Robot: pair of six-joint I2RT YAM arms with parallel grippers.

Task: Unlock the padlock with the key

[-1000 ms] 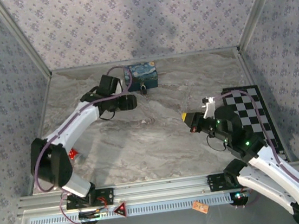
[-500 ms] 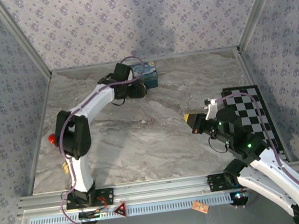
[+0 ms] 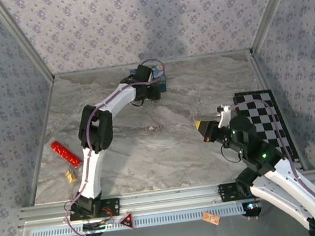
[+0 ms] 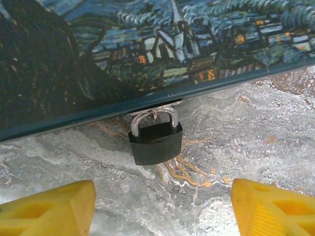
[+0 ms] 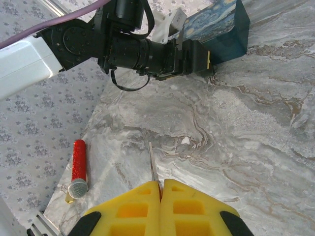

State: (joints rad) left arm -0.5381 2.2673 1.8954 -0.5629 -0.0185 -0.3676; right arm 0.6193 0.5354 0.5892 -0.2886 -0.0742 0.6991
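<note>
At the far edge of the counter the padlock lies shut. Its loop passes through the hasp of the blue box, and its dark body rests on the marble just in front of the box wall. The left pincer hangs just short of it, spread wide, with a yellow finger on each side and touching nothing. The right pincer is pressed together on the key, whose thin blade sticks out from between the fingers. The key is well apart from the lock, over the right middle of the counter.

So the key is in hand and the left arm is lined up on the lock. I judge that steadying the body, carrying the key across, inserting it and turning it are all left to do.

Against a second ago, the left arm has edged closer to the lock and come down lower, uncovering a red tube near the left wall. The right arm has barely shifted.
</note>
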